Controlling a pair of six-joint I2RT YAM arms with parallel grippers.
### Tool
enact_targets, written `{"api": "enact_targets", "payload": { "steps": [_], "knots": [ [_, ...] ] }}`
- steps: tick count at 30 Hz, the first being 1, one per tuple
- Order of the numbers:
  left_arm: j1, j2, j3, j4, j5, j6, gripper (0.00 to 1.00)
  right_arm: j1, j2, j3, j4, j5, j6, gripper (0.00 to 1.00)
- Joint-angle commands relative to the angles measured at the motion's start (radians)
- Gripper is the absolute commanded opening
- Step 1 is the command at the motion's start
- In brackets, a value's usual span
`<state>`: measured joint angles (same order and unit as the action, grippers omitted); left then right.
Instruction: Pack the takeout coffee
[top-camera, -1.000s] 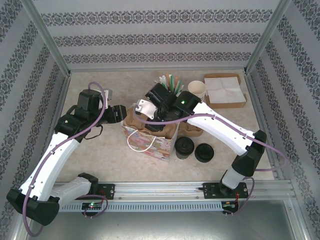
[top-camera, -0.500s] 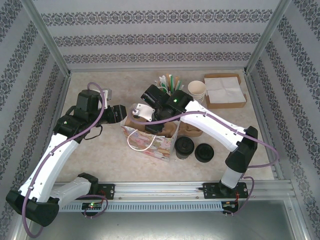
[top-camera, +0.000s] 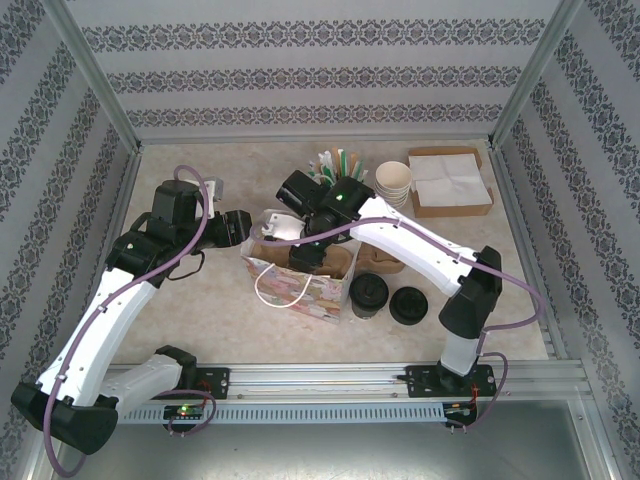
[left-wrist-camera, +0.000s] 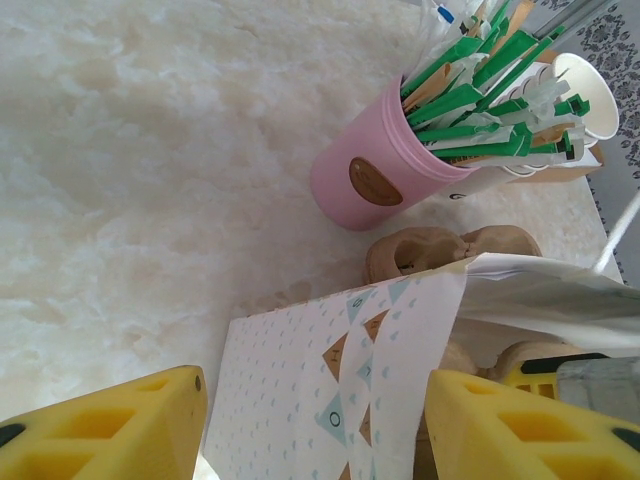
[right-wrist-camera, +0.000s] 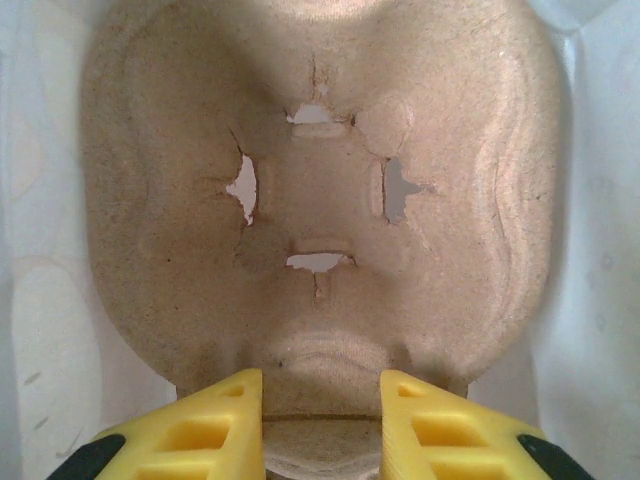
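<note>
Lowering right hand (right-wrist-camera: 320, 425), fingers narrowly parted around moulded brown pulp cup carrier (right-wrist-camera: 320, 200), inside patterned paper gift bag (top-camera: 300, 280); left hand (left-wrist-camera: 315, 425), part open, hangs beside bag's wall. Keep carrier level.

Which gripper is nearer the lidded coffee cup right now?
Right. The right gripper holds the pulp carrier in the bag, just left of the coffee cup; the left gripper sits beyond the bag's far-left edge.

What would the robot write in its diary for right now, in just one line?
left gripper: open beside paper bag edge | right gripper: closed on cup carrier in bag | takeout coffee: on table, not packed
</note>
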<state>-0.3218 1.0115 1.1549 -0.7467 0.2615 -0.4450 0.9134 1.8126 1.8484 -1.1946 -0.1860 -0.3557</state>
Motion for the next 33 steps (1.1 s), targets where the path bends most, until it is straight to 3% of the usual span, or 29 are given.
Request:
{"api": "enact_targets", "payload": {
  "steps": [1,33],
  "knots": [
    [-0.013,-0.005,-0.012,0.03,0.009,0.005,0.6,-0.006,0.02,0.031,-0.052,-0.023,-0.022,0.29],
    [-0.012,-0.019,-0.017,0.026,-0.008,0.008,0.59,-0.002,0.109,0.036,-0.051,-0.006,-0.023,0.29]
  ]
}}
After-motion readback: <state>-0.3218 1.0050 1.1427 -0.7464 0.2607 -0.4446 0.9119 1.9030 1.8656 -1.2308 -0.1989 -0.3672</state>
